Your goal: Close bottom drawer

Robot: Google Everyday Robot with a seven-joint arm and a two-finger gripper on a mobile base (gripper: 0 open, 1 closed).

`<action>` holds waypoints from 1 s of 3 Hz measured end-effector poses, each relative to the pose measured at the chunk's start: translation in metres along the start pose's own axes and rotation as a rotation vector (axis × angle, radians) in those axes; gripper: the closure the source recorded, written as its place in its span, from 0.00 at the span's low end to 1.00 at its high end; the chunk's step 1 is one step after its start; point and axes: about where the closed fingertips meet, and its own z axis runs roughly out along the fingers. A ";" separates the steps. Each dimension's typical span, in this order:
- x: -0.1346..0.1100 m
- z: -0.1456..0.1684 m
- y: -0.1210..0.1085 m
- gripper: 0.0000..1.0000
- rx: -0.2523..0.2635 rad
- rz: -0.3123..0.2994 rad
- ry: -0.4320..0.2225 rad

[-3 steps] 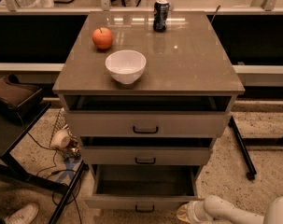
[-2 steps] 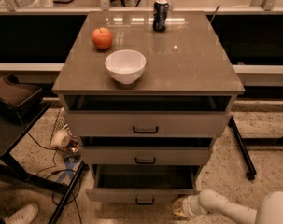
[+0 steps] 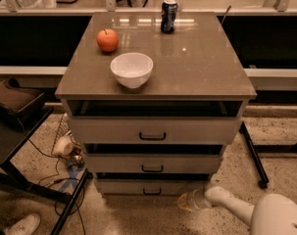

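The low grey-beige bottom drawer (image 3: 153, 186) with a black bar handle is sliding in, now nearly closed; the pale gripper (image 3: 188, 200) is staying at its 4 o'clock, and I cannot tell the claw's state

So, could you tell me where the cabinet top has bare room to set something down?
The cabinet top is bare on its right half, right of the bowl, in front of the can. The apple and bowl crowd the left. The gripper is low by the bottom drawer.
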 end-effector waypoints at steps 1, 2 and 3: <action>0.000 0.011 -0.036 1.00 0.009 -0.024 -0.003; 0.004 0.008 -0.048 0.84 0.027 -0.026 0.007; 0.002 0.008 -0.045 0.61 0.027 -0.026 0.007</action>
